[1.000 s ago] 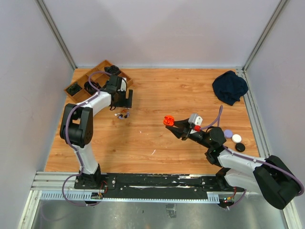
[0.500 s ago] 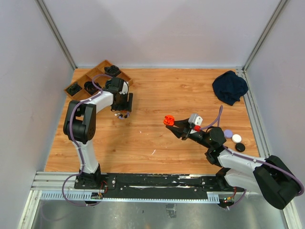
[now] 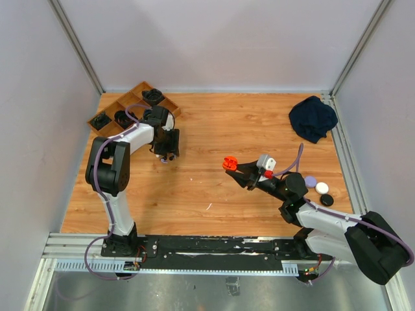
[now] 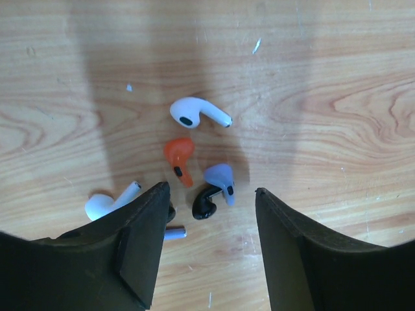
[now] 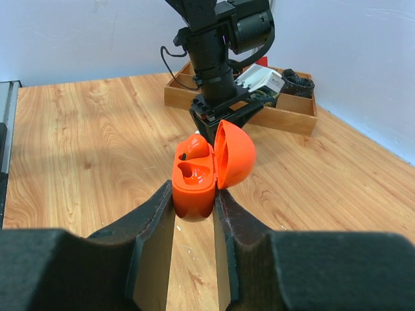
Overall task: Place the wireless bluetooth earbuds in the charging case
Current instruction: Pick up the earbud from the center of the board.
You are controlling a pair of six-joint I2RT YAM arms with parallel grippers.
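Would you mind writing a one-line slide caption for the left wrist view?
Left gripper open above the wooden table: upper white earbud, orange earbud, lavender earbud, black earbud, lower white earbud.

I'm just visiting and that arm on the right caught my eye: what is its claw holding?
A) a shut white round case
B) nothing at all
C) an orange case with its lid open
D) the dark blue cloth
C: the right gripper is clamped on the orange case, whose lid stands flipped open.

Earbuds clustered L — orange case open
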